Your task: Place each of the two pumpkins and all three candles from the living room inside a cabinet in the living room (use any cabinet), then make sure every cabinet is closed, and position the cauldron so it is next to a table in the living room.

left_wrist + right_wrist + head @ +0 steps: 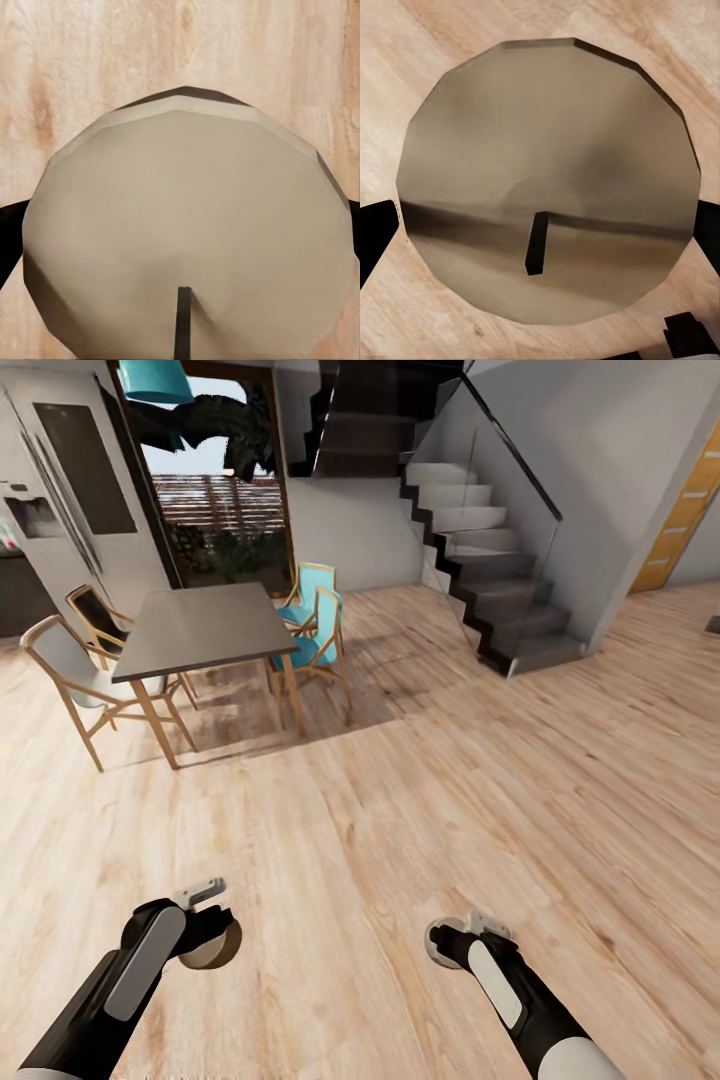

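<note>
Pumpkins, candles, cabinet, cauldron: none sighted, so judge all steps pending. You face the dining table (205, 625); left hand (210, 940) and right hand (445, 942) grip states: cannot tell.

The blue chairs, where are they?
In the head view the blue chairs stand at the right side of the dark dining table, left of the staircase.

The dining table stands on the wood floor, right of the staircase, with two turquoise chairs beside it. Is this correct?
Not quite. The head view shows the dining table left of the staircase, not right of it. It does stand on the wood floor with two turquoise chairs beside it.
</note>
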Robot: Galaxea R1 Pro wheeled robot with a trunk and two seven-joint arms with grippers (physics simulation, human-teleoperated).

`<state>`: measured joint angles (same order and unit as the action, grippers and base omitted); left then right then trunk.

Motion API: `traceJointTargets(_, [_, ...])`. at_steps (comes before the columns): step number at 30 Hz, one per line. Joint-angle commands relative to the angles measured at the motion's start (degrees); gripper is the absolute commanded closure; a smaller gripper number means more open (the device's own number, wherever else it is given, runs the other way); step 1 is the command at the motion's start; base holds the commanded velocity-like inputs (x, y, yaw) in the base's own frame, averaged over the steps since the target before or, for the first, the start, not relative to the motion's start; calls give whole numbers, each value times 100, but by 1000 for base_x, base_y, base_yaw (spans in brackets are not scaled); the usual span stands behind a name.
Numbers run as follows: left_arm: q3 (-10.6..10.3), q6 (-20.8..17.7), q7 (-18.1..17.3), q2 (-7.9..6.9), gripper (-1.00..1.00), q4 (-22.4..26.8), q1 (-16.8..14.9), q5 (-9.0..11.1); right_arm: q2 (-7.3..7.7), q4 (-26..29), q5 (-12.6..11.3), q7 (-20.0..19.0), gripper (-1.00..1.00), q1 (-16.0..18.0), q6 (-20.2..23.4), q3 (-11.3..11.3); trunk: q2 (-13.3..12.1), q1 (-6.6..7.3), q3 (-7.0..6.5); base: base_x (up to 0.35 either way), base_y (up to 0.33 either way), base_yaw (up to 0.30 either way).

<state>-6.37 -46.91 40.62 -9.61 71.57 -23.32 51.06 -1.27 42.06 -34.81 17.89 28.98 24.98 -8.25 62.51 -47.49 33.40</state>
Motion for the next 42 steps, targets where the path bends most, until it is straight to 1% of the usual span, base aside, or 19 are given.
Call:
traceJointTargets(1, [-14,-4,60,-5,100,5,-6,49,4,13,-60,57,100,2,8,-19,4,0,5,0,0,289])
traceJointTargets(12, [-7,-11,52,-5,100,6,-6,53,4,13,-59,57,100,2,7,-25,4,0,5,0,0,289])
traceJointTargets(16, [115,-12,28,-5,100,1,-6,53,4,13,-53,57,100,2,7,-28,4,0,5,0,0,289])
traceJointTargets(20, [154,-16,18,-5,100,-2,-6,53,0,12,-52,57,100,2,7,-28,4,0,5,0,0,289])
traceJointTargets(42, [162,-20,7,-5,100,-3,-6,53,-2,11,-24,48,100,2,7,-28,4,0,5,0,0,289])
